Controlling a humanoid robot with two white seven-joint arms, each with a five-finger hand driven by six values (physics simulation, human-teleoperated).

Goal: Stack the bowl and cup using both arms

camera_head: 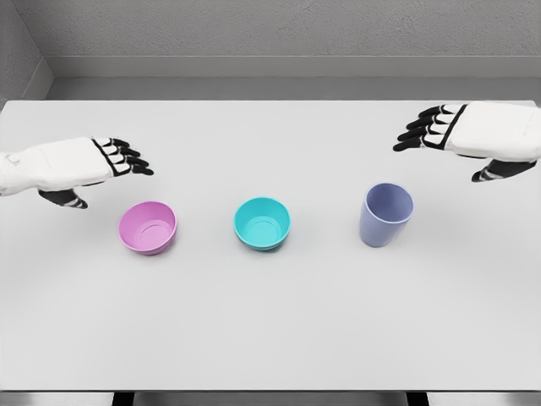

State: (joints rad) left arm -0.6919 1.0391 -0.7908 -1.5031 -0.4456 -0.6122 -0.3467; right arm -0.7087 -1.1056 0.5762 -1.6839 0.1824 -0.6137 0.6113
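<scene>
Both hands hover open and empty, left hand [93, 165] to the left of the pink bowl [148, 227], right hand [461, 135] to the right of the cup [386, 215], teal bowl [262, 223] between; I'd bring each inward and down onto its rim.

1. I am looking through a single head camera, tilting down over the table [270, 338] from its near edge.
2. It is facing the far edge and the wall beyond, sitting high enough to be taking in nearly the whole tabletop.
</scene>
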